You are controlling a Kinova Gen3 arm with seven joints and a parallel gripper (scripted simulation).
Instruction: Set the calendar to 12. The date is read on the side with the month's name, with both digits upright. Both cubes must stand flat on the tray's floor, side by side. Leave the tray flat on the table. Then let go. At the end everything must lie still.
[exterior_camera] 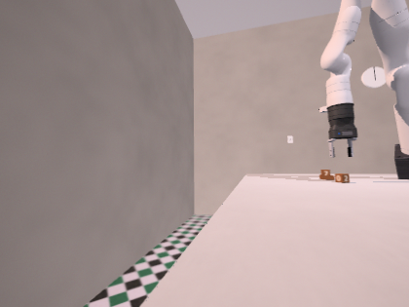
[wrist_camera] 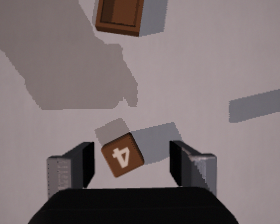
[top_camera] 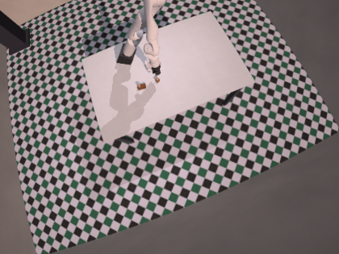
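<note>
A brown wooden cube [top_camera: 157, 79] [exterior_camera: 342, 177] [wrist_camera: 121, 156] lies on the white table [top_camera: 194, 64] with a white 4 on its top face, turned at an angle. My gripper [top_camera: 156, 74] [exterior_camera: 340, 154] [wrist_camera: 132, 157] is open and empty. It hangs a little above this cube, and in the wrist view one finger shows on each side of it. The brown tray [top_camera: 141, 85] [exterior_camera: 325, 176] [wrist_camera: 119, 17] stands on the table a short way off, cut by the top edge of the wrist view. Its visible inside looks bare. I cannot make out the second cube.
The arm's base [top_camera: 126, 57] [exterior_camera: 402, 162] stands on the table near its back edge. The arm's shadow [top_camera: 125, 100] falls across the table top. A checkered floor [top_camera: 202, 164] surrounds the table, and a wall [exterior_camera: 97, 126] runs along one side.
</note>
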